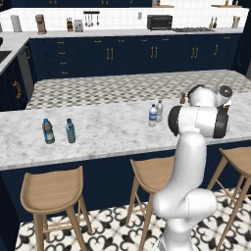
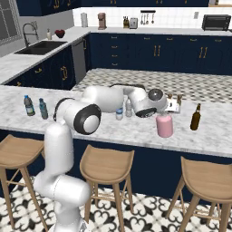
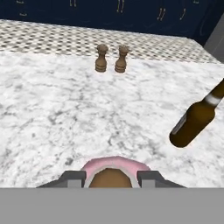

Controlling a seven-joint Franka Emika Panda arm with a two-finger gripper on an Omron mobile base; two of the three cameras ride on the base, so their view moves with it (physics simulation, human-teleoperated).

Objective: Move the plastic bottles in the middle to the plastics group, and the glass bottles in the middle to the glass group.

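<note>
Pink bottle is shown at centre right of the right base view, standing on the marble table; the fingers are closed on its top; brown bottle stands nearby to its right; two clear water bottles are seen left of it.

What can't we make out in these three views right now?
- Hand grip on the opaque pink bottle: right base view, the wrist covers the cap; hand view, the bottom edge cuts it off.
- Slim dark-brown long-necked bottle: hand view, top cut off by the right edge.
- Two clear water bottles: right base view, partly behind the white arm.
- Labels on the two blue-capped bottles: too small.
</note>
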